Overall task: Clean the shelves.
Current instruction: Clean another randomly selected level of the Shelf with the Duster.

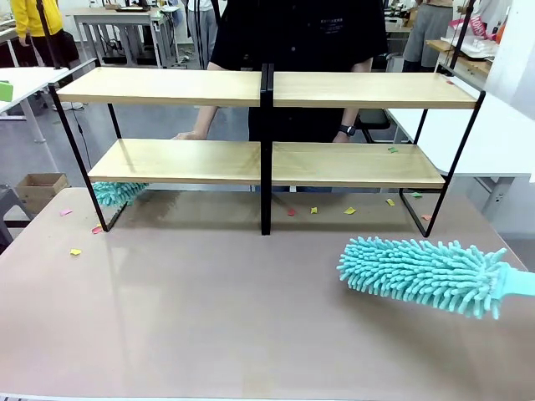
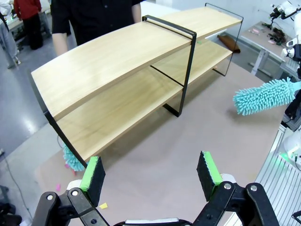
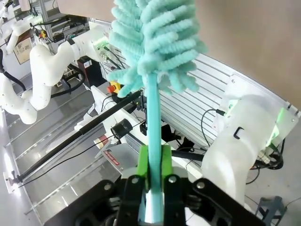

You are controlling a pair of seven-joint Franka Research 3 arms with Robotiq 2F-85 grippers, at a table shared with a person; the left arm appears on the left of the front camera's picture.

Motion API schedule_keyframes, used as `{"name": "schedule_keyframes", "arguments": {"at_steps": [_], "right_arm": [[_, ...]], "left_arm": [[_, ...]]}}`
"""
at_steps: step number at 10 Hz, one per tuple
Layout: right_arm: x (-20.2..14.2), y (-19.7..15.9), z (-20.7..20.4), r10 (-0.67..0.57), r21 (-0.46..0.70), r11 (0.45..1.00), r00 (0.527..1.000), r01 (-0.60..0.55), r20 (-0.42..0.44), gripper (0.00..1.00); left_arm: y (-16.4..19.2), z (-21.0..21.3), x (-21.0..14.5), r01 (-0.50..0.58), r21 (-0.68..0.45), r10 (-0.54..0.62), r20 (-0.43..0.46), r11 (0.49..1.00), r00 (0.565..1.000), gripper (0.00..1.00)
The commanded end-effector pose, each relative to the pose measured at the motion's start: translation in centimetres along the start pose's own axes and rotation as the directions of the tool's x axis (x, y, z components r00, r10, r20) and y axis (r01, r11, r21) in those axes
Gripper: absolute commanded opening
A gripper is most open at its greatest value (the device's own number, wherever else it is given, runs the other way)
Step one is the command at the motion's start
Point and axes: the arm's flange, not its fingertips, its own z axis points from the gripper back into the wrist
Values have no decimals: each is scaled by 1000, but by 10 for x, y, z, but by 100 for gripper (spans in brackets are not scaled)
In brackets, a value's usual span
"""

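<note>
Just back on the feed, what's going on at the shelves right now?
The right gripper is shut on the handle of a fluffy teal duster, whose head is over the table in front of the shelves' right half, apart from them. The left gripper hangs open near their left end. A second teal duster lies under the lower left board. A person stands behind.

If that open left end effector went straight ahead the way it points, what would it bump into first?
Probably the bare tabletop, just short of the shelves; depth is hard to judge.
</note>
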Motion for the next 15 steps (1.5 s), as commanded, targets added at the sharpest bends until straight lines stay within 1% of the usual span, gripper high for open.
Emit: {"name": "schedule_keyframes", "arguments": {"at_steps": [1, 2, 3, 4, 5, 6, 8, 9, 10, 11, 12, 13, 14, 15], "right_arm": [[9, 6, 3, 41, -12, 999, 999, -41, 9, 12], [12, 11, 0, 65, -30, 998, 998, -64, 25, 12], [19, 18, -3, 80, -77, 994, 995, -75, 65, 12], [32, 30, -11, 105, -110, 990, 988, -93, 111, 12], [45, 36, -18, 121, -152, 983, 985, -102, 123, 12], [57, 39, -22, 117, -150, 984, 987, -99, 112, 12], [58, 38, -20, 98, -149, 985, 989, -82, 109, 12], [59, 39, -19, 96, -146, 987, 985, -75, 145, 12], [65, 44, -25, 98, -170, 983, 984, -73, 148, 12], [72, 49, -32, 119, -171, 981, 984, -96, 132, 12], [78, 55, -37, 139, -177, 978, 980, -113, 139, 12], [91, 66, -48, 178, -179, 972, 972, -150, 155, 12], [111, 75, -62, 200, -190, 967, 968, -170, 152, 12], [130, 79, -75, 190, -198, 967, 969, -158, 155, 12]], "left_arm": [[-1, -1, -1, -3, 9, 3, -8, 1000, 1000, 100], [-1, -1, -1, -3, 9, 3, -8, 1000, 1000, 100], [-1, -1, -1, -3, 9, 3, -8, 1000, 1000, 100], [-1, -1, -1, -3, 9, 3, -8, 1000, 1000, 100], [-1, -1, -1, -3, 9, 3, -8, 1000, 1000, 100], [-1, -1, -1, -3, 9, 3, -8, 1000, 1000, 100], [-1, -1, -1, -3, 9, 3, -8, 1000, 1000, 100], [-1, -1, -1, -3, 9, 3, -8, 1000, 1000, 100], [-1, -1, -1, -3, 9, 3, -8, 1000, 1000, 100], [-1, -1, -1, -3, 9, 3, -8, 1000, 1000, 100], [-1, -1, -1, -3, 9, 3, -8, 1000, 1000, 100], [-1, -1, -1, -3, 9, 3, -8, 1000, 1000, 100], [-1, -1, -1, -3, 9, 3, -8, 1000, 1000, 100], [-1, -1, -1, -3, 9, 3, -8, 1000, 1000, 100]]}}
